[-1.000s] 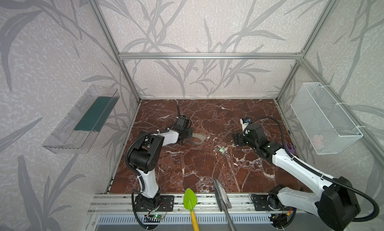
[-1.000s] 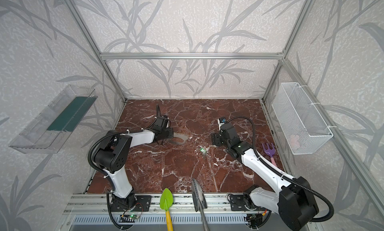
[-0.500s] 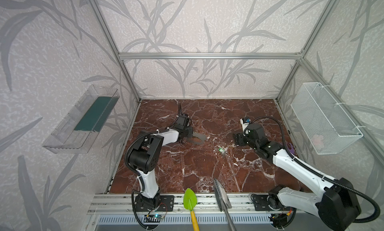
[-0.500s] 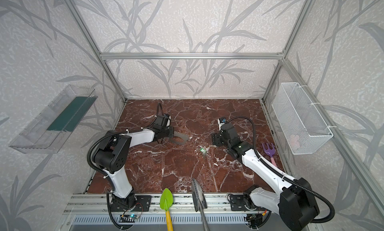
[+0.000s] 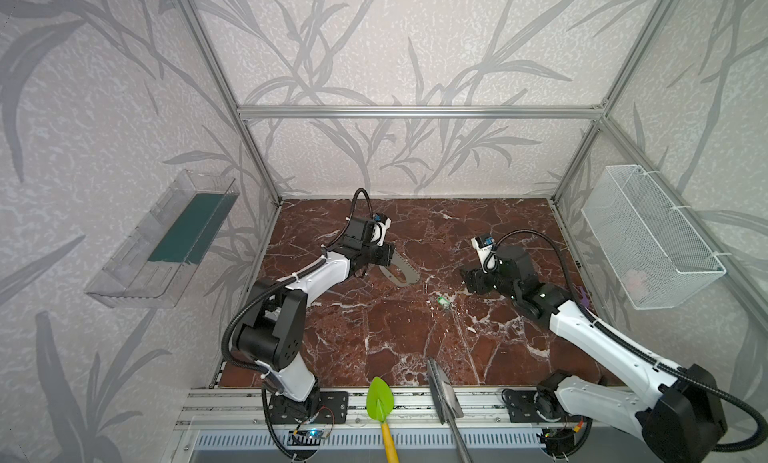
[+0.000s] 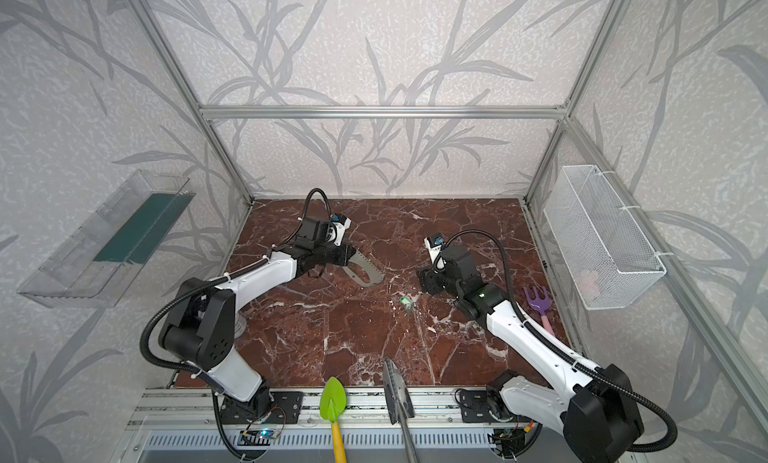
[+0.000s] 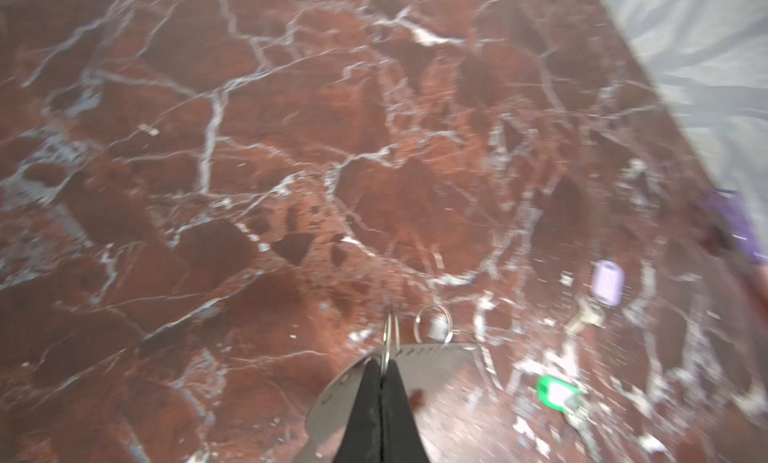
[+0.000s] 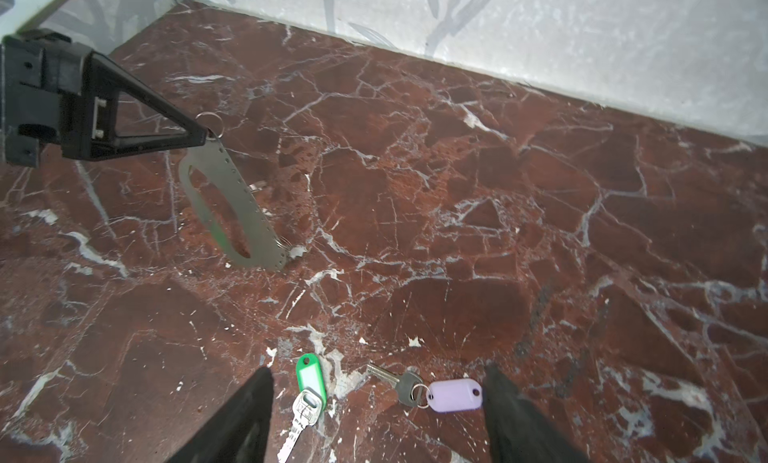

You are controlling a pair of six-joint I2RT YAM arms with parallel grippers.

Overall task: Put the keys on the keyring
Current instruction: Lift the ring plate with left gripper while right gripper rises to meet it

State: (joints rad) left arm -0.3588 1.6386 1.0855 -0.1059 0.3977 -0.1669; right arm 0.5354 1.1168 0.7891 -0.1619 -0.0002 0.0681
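My left gripper [image 7: 381, 363] is shut on the keyring [image 8: 253, 228], pinching a thin ring at the top of the flat grey tag. The tag hangs tilted, its low end close to the marble floor, in both top views [image 5: 401, 269] [image 6: 365, 271]. The keys lie side by side on the floor: one with a green tag [image 8: 309, 375], one with a lilac tag [image 8: 455, 394]. My right gripper [image 8: 378, 377] is open and low, a finger on either side of both keys, touching neither. In a top view only the green key [image 5: 444, 302] shows.
A purple toy rake [image 6: 538, 298] lies by the right wall. A green trowel [image 5: 379, 398] and a metal spatula [image 5: 442, 392] rest on the front rail. A wire basket [image 5: 648, 236] hangs on the right wall, a clear shelf [image 5: 166, 240] on the left.
My left gripper has lifted the keyring off the floor and swung it toward the middle. The right gripper has stayed over the keys, its jaws narrowing a little.
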